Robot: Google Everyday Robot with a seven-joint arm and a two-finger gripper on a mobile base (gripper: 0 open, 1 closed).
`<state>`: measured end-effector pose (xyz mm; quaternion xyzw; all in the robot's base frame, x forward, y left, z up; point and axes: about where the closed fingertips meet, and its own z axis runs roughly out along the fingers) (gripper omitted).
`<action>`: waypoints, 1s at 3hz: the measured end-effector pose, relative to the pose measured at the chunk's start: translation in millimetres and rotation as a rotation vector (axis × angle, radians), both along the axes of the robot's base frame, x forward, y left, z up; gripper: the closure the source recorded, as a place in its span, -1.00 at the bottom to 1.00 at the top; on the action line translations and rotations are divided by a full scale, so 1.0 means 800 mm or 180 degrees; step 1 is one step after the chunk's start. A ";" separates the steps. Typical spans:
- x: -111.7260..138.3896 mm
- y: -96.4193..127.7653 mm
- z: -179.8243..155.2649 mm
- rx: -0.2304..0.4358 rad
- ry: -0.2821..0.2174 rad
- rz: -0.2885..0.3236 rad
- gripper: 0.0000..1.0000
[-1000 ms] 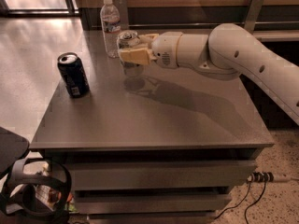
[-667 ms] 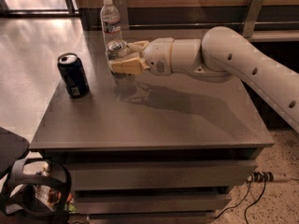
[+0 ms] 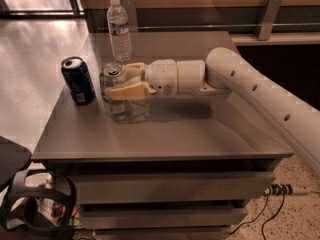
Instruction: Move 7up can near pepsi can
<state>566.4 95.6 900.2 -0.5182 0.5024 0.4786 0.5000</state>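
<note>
The 7up can point(image 3: 113, 82), pale silvery with a silver top, is held between the cream fingers of my gripper point(image 3: 121, 82), which is shut on it. The can is upright at about tabletop level; I cannot tell whether it touches the table. The pepsi can point(image 3: 78, 80), dark navy with a silver top, stands upright a short way to the left of the 7up can, near the table's left edge. My white arm point(image 3: 240, 86) reaches in from the right across the table.
A clear plastic water bottle point(image 3: 120, 30) stands upright at the back, behind the 7up can. The grey table point(image 3: 165, 134) has drawers below. A wall rail runs behind the table. Dark gear and cables lie on the floor at lower left and lower right.
My gripper has carried the 7up can leftward and toward the front, from beside the water bottle to close beside the pepsi can. The pepsi can and bottle have not moved.
</note>
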 end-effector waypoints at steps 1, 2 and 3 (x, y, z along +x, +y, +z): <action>-0.004 0.003 -0.002 0.0006 0.0007 0.0052 0.67; -0.006 0.007 -0.001 0.0007 0.0005 0.0073 0.06; -0.008 0.010 0.000 0.0007 0.0003 0.0086 -0.45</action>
